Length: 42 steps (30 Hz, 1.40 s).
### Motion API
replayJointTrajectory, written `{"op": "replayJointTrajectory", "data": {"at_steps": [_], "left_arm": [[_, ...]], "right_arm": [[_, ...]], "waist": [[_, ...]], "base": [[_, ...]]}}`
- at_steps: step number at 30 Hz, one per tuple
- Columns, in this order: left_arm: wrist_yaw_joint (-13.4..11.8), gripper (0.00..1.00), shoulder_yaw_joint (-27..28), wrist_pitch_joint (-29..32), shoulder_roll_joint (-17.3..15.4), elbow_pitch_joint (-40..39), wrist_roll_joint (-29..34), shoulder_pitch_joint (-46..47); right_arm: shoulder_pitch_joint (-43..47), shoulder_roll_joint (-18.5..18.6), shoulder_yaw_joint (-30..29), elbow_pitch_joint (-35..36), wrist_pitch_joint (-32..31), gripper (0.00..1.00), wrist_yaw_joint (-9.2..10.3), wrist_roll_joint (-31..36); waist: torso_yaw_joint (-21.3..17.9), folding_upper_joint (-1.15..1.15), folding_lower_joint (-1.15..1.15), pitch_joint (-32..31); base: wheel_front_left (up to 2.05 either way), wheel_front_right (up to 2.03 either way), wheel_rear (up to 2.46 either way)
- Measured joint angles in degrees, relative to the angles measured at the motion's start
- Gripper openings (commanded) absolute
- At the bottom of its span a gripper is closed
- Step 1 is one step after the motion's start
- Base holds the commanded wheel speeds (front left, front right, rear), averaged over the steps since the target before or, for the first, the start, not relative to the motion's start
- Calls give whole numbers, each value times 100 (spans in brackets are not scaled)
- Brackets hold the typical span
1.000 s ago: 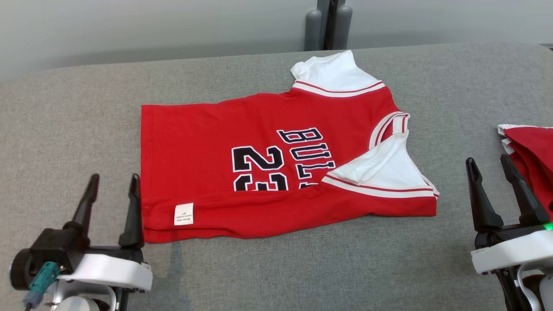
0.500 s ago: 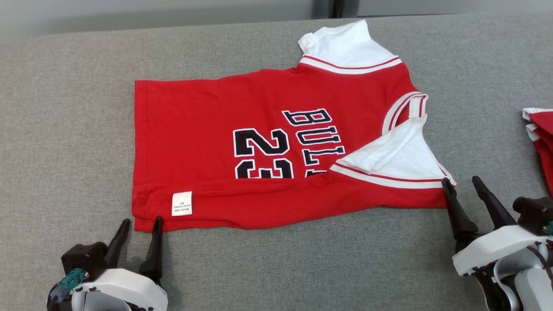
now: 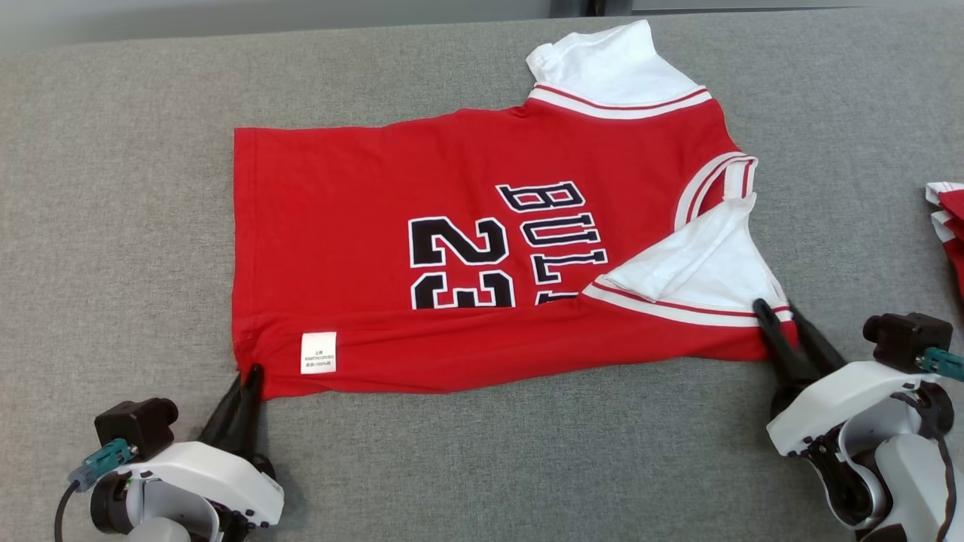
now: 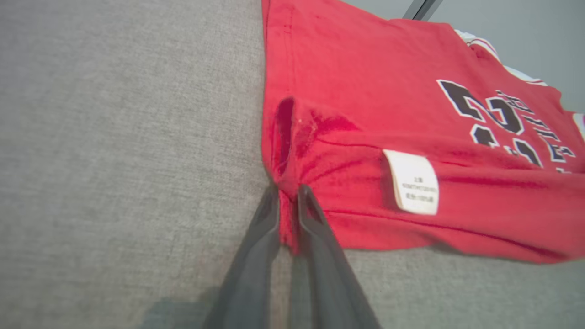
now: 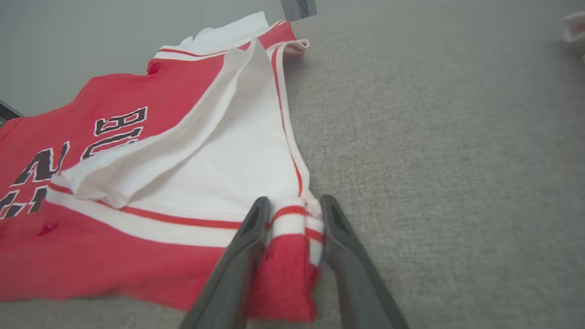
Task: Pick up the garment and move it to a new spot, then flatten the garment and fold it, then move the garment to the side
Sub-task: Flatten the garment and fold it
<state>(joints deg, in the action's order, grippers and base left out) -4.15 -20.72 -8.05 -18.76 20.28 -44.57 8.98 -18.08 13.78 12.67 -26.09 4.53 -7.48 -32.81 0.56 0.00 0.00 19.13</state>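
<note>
The garment [image 3: 452, 173] is a red jersey with white sleeves and a black "BULLS 23" print, lying flat on the grey table with its near long edge folded over. My left gripper [image 3: 252, 373] is at its near left hem corner. In the left wrist view the two fingers [image 4: 289, 189] are pinched together with red cloth [image 4: 365, 91] bunched between them. My right gripper [image 3: 778, 312] is at the near right shoulder corner. Its fingers [image 5: 296, 201] press on both sides of the striped corner of the garment [image 5: 137, 237].
The grey fabric-covered table [image 3: 113, 226] runs wide to the left and in front. A second red-and-white folded garment [image 3: 950, 218] lies at the right edge, also in the right wrist view [image 5: 575, 25]. A pale wall runs along the table's far edge.
The head camera has tilted down. Both grippers came down from open beside the garment to its near corners, and their fingers have closed onto the cloth.
</note>
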Motion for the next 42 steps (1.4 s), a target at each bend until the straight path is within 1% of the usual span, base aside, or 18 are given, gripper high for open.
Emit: {"op": "replayJointTrajectory", "data": {"at_steps": [7,11,12,14,16,20,21,24,27,28,30,31,32,33,34,37,40,42], "left_arm": [[109,0,-11,70,-16,-85,-105,-22],[178,0,-78,339,-71,-530,-256,-240],[178,0,-78,339,-71,-530,-256,-240],[168,0,-114,517,-143,-862,-299,-422],[88,0,-116,683,-275,-1236,-319,-628],[-177,0,-43,960,-553,-2005,-411,-1054],[-325,0,41,1020,-667,-2323,-426,-1233],[-503,0,155,1106,-814,-2640,-448,-1447],[-610,0,244,1200,-924,-2826,-495,-1556],[-657,0,250,1277,-950,-2870,-501,-1582],[-704,0,240,1343,-969,-2873,-527,-1585],[-710,0,237,1369,-969,-2870,-539,-1585],[-711,7,223,1391,-969,-2863,-541,-1586],[-722,39,208,1412,-966,-2851,-543,-1586],[-728,100,200,1414,-956,-2836,-547,-1587],[-859,100,309,1176,-905,-2819,-461,-1575],[-987,100,501,810,-705,-2897,-432,-1469],[-1024,100,595,594,-653,-2965,-354,-1330]], "right_arm": [[-133,116,159,42,37,0,-2,-436],[-41,245,58,285,58,0,-2,-624],[-41,245,58,285,58,0,-2,-624],[147,293,-75,458,53,0,-2,-691],[408,312,-210,669,1,0,-2,-708],[1146,237,-653,1211,-160,0,-2,-700],[1518,103,-869,1532,-281,0,-2,-638],[2013,-158,-1147,2001,-528,0,-2,-498],[2358,-456,-1307,2413,-777,0,-2,-313],[2466,-619,-1376,2590,-914,0,-2,-220],[2526,-715,-1400,2691,-1024,0,-2,-155],[2544,-748,-1408,2716,-1058,31,-2,-101],[2546,-778,-1414,2736,-1071,78,-2,-56],[2546,-793,-1422,2747,-1113,100,-2,-22],[2542,-803,-1437,2773,-1106,100,-1,44],[2429,-824,-1552,2930,-1010,100,-1,208],[2241,-828,-1670,3125,-810,100,-1,411],[2076,-827,-1790,3283,-639,100,-1,568]], "waist": [[27,0,0,-15],[104,0,0,-43],[104,0,0,-43],[151,0,0,-63],[187,0,0,-95],[225,0,0,-166],[211,0,0,-191],[155,0,0,-217],[75,0,0,-237],[16,0,0,-242],[-35,0,0,-250],[-57,0,0,-255],[-76,0,0,-258],[-89,0,0,-260],[-98,0,0,-261],[-109,0,0,-265],[-87,0,0,-286],[-71,0,0,-311]], "base": [[0,0,0],[0,0,0],[0,0,0],[0,0,0],[0,0,0],[0,0,0],[0,0,0],[0,0,0],[0,0,0],[0,0,0],[0,0,0],[0,0,0],[0,0,0],[0,0,0],[0,0,0],[0,0,0],[0,0,0],[0,0,0]]}}
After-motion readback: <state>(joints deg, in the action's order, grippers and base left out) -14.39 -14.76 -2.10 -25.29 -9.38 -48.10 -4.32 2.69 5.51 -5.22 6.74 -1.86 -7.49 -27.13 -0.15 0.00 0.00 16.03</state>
